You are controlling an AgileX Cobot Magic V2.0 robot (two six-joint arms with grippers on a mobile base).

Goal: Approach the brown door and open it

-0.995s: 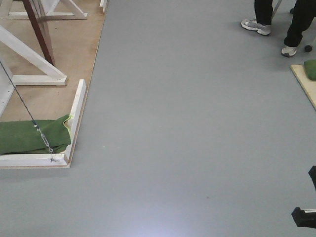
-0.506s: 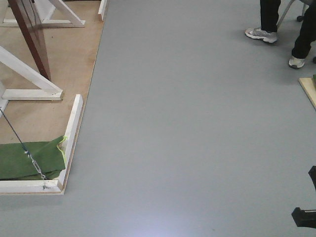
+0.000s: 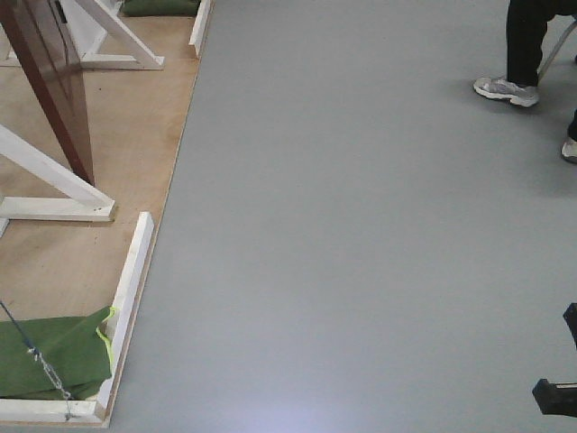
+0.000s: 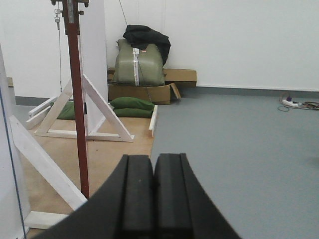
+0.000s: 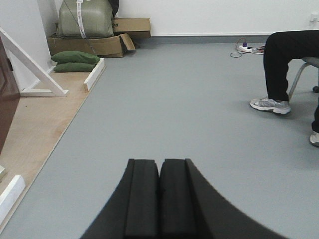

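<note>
Approach, by the look of it, and not finished. The door stands ahead and off to the left on a plywood base, braced by a white frame, with grey floor between it and the robot. Nothing has hold of it, so I'd judge the last bit of driving and the whole opening are left to do. Whether it is latched I can't tell, and no handle shows clearly.

The left fingers are pressed together with nothing between them, pointing down the room. From there the door shows edge-on as a thin red-brown upright, up and to the left of the tips and well apart from them. The right fingers are likewise clenched on nothing, and the door only pokes in at the far left edge of that view, well apart again. The left arm looks the nearer one for the job. A seated person is off to the right, well away from the door.
</note>
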